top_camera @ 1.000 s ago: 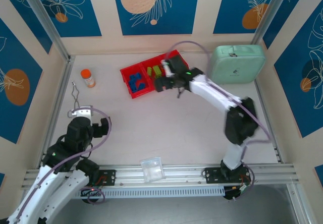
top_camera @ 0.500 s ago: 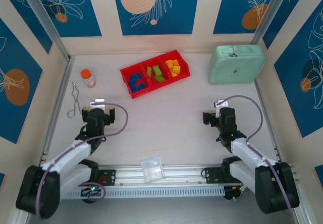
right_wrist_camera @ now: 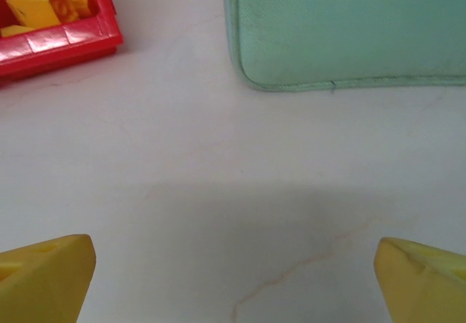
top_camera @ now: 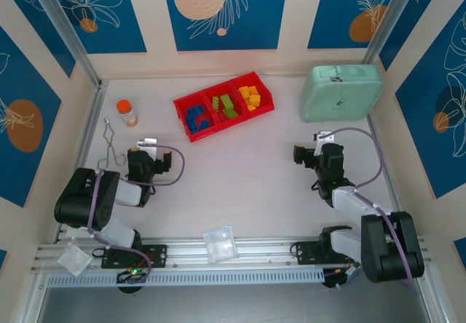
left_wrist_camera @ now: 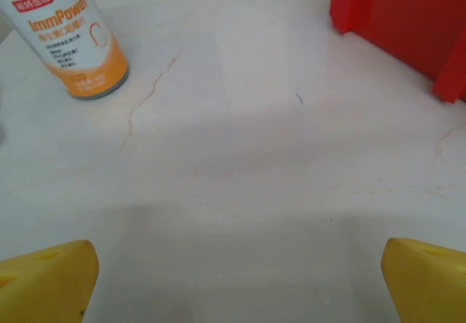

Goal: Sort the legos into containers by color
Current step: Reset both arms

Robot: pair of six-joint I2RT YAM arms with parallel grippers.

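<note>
Your left hand (top_camera: 149, 156) and right hand (top_camera: 314, 154) hover fingers apart, holding nothing, above the pale bench (top_camera: 240, 185); the small studded plastic legos (top_camera: 226, 105) lie colour-sorted in the bright red plastic three-compartment tray (top_camera: 182, 119), well ahead of both.

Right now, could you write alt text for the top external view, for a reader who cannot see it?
A red tray holds blue legos, green legos and yellow-orange legos, one colour per compartment. The left arm and right arm sit folded near the table's front edge.
</note>
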